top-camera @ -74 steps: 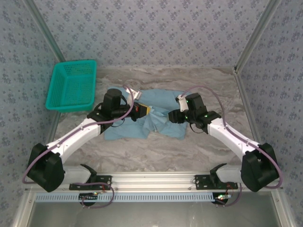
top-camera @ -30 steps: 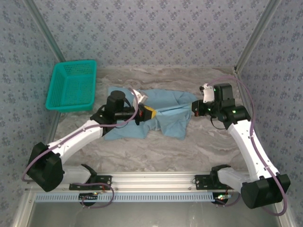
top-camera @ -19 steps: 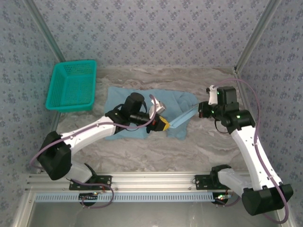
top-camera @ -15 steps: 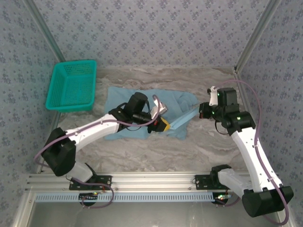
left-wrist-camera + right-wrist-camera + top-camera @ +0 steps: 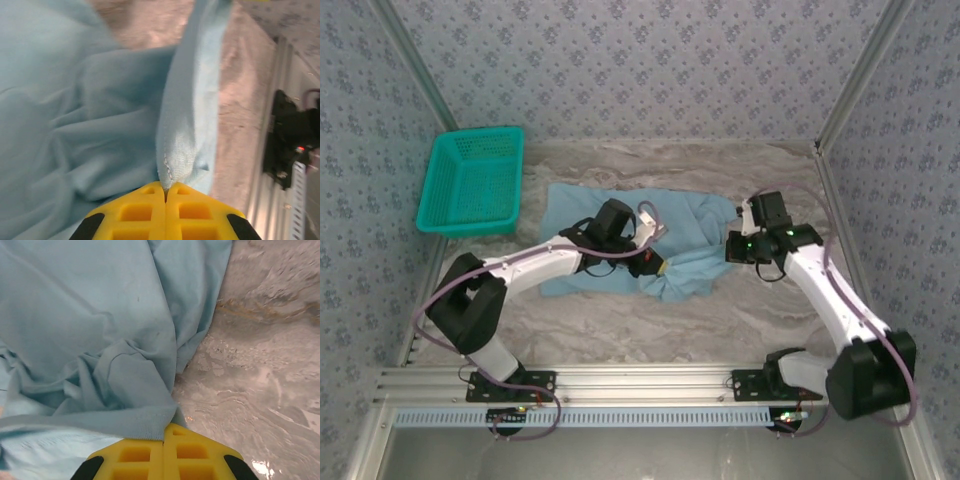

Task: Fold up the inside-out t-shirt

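Observation:
The light blue t-shirt (image 5: 685, 250) lies crumpled across the middle of the marble table (image 5: 720, 320). My left gripper (image 5: 660, 265) sits low over the shirt's front part, shut on a stitched fold of the t-shirt (image 5: 190, 135) that rises from its yellow fingertips (image 5: 140, 200). My right gripper (image 5: 730, 246) is at the shirt's right edge, shut on a hemmed edge of the t-shirt (image 5: 100, 340) pinched between its yellow fingertips (image 5: 190, 442). The white print and neck label are hidden.
A teal mesh basket (image 5: 472, 180) stands at the back left of the table. Patterned walls close in the back and sides. The metal rail (image 5: 640, 385) with both arm bases runs along the near edge. Bare marble (image 5: 270, 340) lies right of the shirt.
The left arm has swung right across the shirt, carrying its pinched fold toward the front middle. The right gripper first pulled the cloth out to the right, then came back in and lower.

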Controlling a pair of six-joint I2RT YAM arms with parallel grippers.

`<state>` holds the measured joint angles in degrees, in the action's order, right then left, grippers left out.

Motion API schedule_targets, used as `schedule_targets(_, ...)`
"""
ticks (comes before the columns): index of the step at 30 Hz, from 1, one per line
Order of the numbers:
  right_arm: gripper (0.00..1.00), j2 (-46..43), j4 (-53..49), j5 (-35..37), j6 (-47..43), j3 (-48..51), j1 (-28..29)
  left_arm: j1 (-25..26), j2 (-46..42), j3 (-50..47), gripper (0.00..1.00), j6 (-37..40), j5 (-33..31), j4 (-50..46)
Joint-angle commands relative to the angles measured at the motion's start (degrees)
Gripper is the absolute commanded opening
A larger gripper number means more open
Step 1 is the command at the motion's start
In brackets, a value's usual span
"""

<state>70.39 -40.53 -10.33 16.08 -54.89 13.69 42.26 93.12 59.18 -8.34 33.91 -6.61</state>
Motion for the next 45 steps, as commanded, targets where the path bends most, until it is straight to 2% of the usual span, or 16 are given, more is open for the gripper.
schedule_targets(1,0.0,5.4,3.2,-1.1,-0.3,-1.6,1.2,-2.9,0.7,-3.0,0.01,-3.1,-4.8,1.8)
schedule_targets(4,0.0,11.1,5.8,-2.4,-0.3,-3.6,2.6,-4.8,1.1,-4.5,0.06,-4.6,-9.2,1.9)
schedule_targets(9,0.0,20.9,8.8,-6.5,-1.8,-8.5,5.0,-6.8,-0.2,-5.8,0.36,-9.0,-13.7,4.2)
schedule_targets(11,0.0,23.0,9.0,-7.2,-1.9,-10.0,5.4,-6.8,-1.6,-6.3,0.43,-8.9,-14.4,5.4)
schedule_targets(15,0.0,22.8,8.8,-8.6,-2.1,-11.9,5.7,-5.9,-3.6,-4.9,0.54,-5.6,-12.7,7.1)
schedule_targets(20,0.0,18.3,6.3,-10.9,-2.2,-12.9,4.9,-1.7,-2.5,-1.0,0.68,0.5,-12.5,9.1)
schedule_targets(27,0.0,12.1,1.8,-14.8,-2.0,-15.2,2.3,1.8,-0.6,2.7,0.77,6.7,-14.3,15.0)
schedule_targets(34,0.0,9.0,0.4,-19.2,-1.1,-14.6,0.4,5.3,1.8,7.9,0.83,15.9,-19.7,13.1)
schedule_targets(36,0.0,8.0,-0.1,-19.7,-1.1,-14.3,0.0,5.5,2.6,9.2,0.84,16.5,-19.4,12.4)
schedule_targets(42,0.0,5.4,-1.5,-18.1,-1.7,-11.2,-1.0,5.6,2.7,10.2,0.84,15.1,-13.4,9.5)
schedule_targets(45,0.0,4.3,-0.7,-20.1,-0.8,-9.4,-1.6,6.6,3.5,10.9,0.85,16.1,-14.7,7.8)
